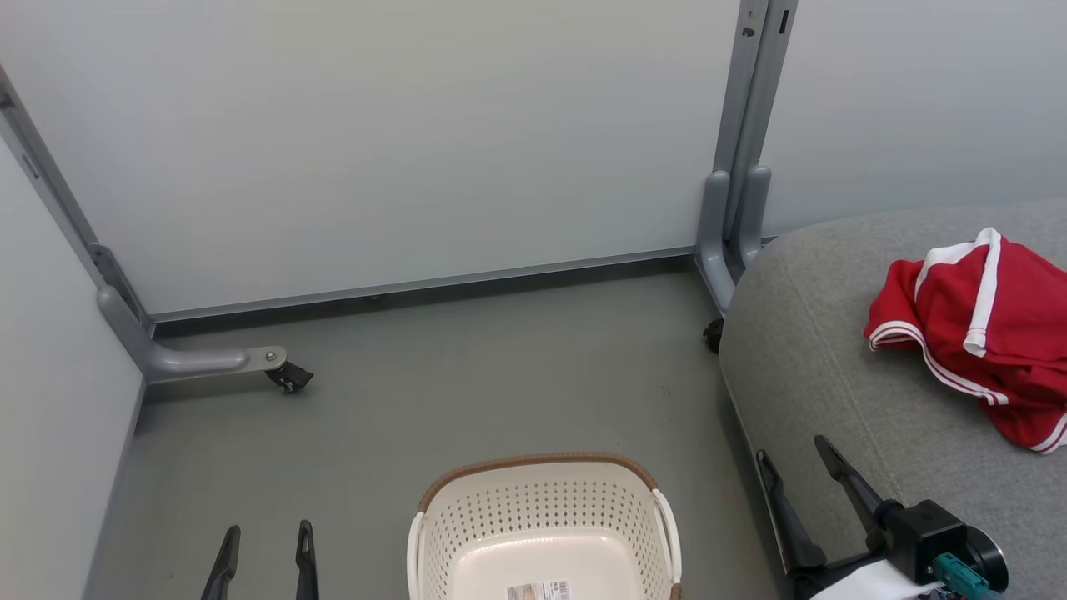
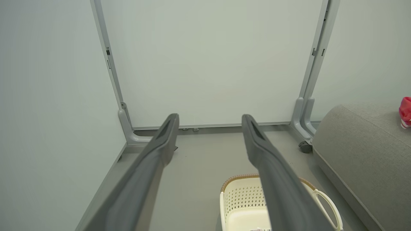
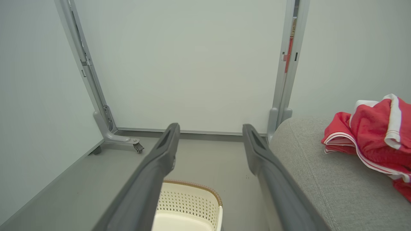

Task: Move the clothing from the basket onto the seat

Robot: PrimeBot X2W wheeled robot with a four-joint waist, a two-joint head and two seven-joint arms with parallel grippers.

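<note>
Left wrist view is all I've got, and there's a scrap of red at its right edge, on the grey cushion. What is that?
Observer: The clothing: a crumpled red heap with white stripes, lying on the seat.
Operator: Is anything left in the basket? I see just a corner.
Observer: The part of the basket in the head view holds no clothing, only a label on its floor.
Operator: And the other arm?
Observer: The right gripper is open, holding nothing, at the seat's edge beside the basket.
</note>
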